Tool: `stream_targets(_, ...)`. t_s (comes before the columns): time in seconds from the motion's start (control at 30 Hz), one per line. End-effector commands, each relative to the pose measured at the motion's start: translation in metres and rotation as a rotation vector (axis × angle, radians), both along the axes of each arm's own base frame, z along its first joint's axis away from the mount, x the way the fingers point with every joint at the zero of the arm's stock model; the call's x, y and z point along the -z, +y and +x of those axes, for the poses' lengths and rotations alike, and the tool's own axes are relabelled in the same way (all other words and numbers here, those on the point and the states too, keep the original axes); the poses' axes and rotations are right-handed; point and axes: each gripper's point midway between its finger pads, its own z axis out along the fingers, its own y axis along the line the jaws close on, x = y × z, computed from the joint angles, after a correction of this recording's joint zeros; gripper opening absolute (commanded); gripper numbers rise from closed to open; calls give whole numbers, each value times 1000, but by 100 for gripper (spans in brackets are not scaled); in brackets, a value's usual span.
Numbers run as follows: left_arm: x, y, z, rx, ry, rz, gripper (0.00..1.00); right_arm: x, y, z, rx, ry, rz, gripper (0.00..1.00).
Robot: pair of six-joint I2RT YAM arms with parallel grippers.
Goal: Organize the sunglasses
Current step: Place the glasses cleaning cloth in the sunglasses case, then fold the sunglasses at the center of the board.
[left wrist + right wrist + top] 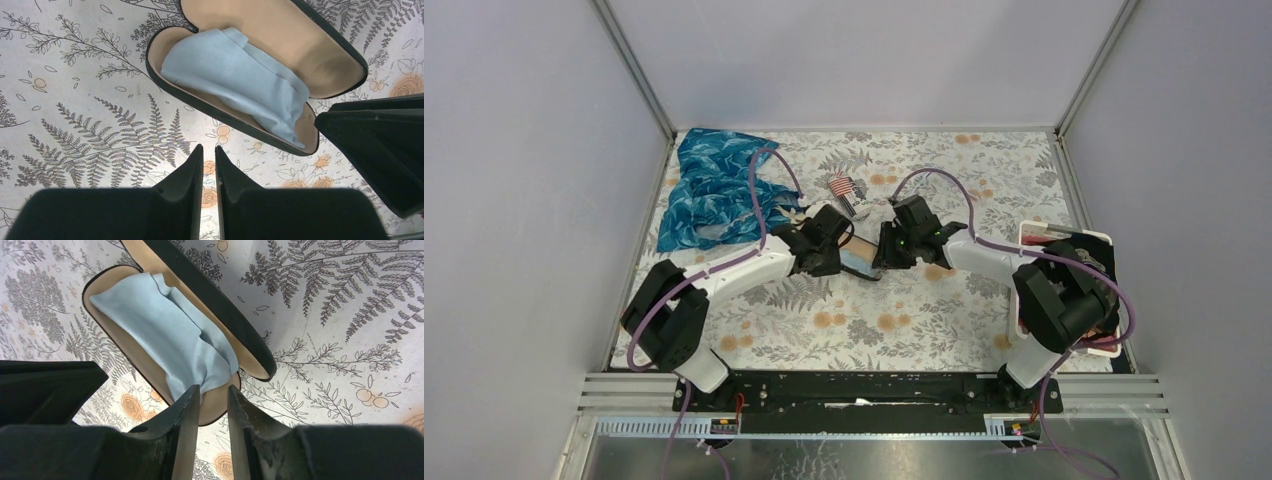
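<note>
Case (280, 35): open, tan-lined, on floral tablecloth (75, 125).
Cloth (235, 75): pale blue, rumpled inside case.
Left gripper (209, 148): narrowly parted, empty, beside case.
Right gripper (214, 388): parted, empty, at cloth's end.

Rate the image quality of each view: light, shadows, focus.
Top external: even, diffuse light, no glare, only faint shadows on the table, but the open case is small and mostly hidden. Left wrist: blue cloth and case sharp; the left gripper's fingers are black, detail lost. Right wrist: the same, cloth crisp, the right gripper's fingers dark and slightly soft.
</note>
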Motion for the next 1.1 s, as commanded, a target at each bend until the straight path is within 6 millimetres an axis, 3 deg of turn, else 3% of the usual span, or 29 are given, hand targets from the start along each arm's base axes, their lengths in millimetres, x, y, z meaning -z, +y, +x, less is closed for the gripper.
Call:
stream_targets(0.0,-18,-9,12,-15,-57,-35,18,-34,3,10,19,-91,21,35)
stream_targets(0.33,-37,2,19,-41,-110,0,19,-52,-8,22,57,-159,-25,39)
stream_targets(0.57,-52,23,17,-43,-116,35,19,-71,-57,29,145,-259,-125,49)
stream_targets(0.8,-46,53,24,-80,-82,70,20,-58,-114,32,294,-213,-133,59)
stream_targets(0.93,-57,46,23,-61,-83,25,19,-61,-125,56,318,-207,-160,68)
stream_targets(1.07,-94,29,15,-22,-150,-83,19,-61,-126,92,313,-198,-245,72)
